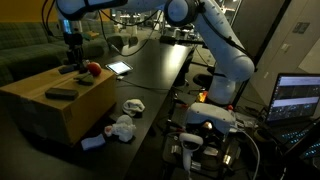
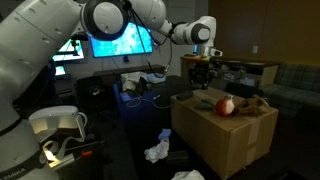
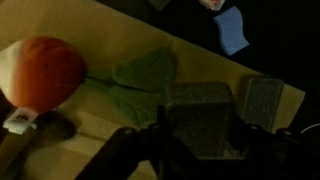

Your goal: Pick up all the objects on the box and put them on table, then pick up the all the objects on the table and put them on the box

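Note:
My gripper [image 3: 200, 150] hangs over the far part of the brown box [image 1: 40, 115], shut on a grey textured block [image 3: 200, 110] that fills the gap between the fingers. A second grey block [image 3: 262, 100] lies near the box's edge. The red toy [image 3: 45, 70] with green leaves [image 3: 145, 72] rests on the box beside the gripper, seen in both exterior views [image 1: 93, 69] [image 2: 226, 105]. A dark remote-shaped bar [image 1: 61, 93] lies on the box's near part. On the black table [image 1: 160, 60] sit white fluffy toys [image 1: 133, 105] [image 1: 122, 128] and a blue piece [image 1: 92, 143].
A tablet with a bright screen [image 1: 119, 68] lies on the table behind the box. A green sofa [image 1: 25, 45] stands beyond it. A laptop [image 1: 298, 98] glows by the robot's base. A lit monitor [image 2: 120, 42] stands at the table's far end.

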